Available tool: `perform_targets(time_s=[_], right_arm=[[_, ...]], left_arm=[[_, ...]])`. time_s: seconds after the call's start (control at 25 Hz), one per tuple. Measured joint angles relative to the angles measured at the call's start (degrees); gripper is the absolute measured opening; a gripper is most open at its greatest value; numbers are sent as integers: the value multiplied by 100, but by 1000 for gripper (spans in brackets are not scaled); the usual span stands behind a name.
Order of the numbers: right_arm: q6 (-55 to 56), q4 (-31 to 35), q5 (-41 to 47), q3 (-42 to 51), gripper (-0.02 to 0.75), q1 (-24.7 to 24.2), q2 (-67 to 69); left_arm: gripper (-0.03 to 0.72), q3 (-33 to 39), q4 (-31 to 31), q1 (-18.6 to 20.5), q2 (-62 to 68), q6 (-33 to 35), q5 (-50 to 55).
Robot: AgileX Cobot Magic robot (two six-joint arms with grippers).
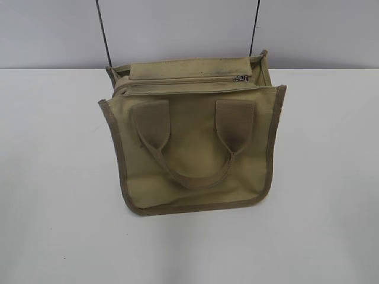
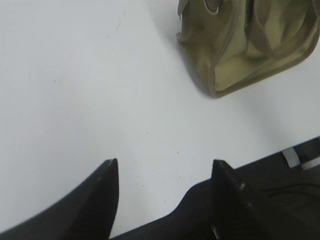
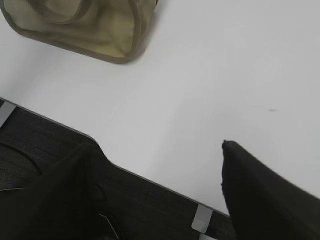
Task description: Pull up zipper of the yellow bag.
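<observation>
Lying on table (image 1: pixel 47 177): one yellow bag (image 1: pixel 192 148), one zipper (image 1: pixel 177 80), one handle (image 1: pixel 155 121).

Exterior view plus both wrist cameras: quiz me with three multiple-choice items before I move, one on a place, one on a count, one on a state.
1. Where does the zipper pull sit along the zipper in the exterior view?
A. right end
B. middle
C. left end

2. How many strap handles lie on the bag face?
A. one
B. two
C. four

3. How is the left gripper?
A. shut on the bag
B. shut on the zipper pull
C. open

Answers:
1 A, the silver pull is by the bag's right corner.
2 A, two strap ends join in one loop.
3 C, its fingers stand apart over bare table.
</observation>
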Motion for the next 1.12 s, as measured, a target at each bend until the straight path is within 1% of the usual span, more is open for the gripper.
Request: perform_targets(time_s=[0.16,0.28,0.36,0.52,1.0,1.08,1.12], right_arm=[[5,-91,30,572,583,0,-831],[9,-125,18,983,583,0,-1015],[24,-125,-84,1098,583,0,-1017],[36,-125,-678,1195,583,0,-1017],[47,-107,-698,1318,583,0,-1006],[52,-100,-705,1324,583,-40,-1006],[52,-81,-705,1324,583,-115,-1006]], left_arm=[[442,371,44,0,-1035,119,28],[442,739,44,0,-1517,279,-5],[441,831,44,0,-1722,344,-219],[440,899,44,0,-1745,392,-324],[434,906,44,0,-1682,397,-349],[434,906,44,79,-1704,397,-349],[434,906,44,190,-1740,397,-349]])
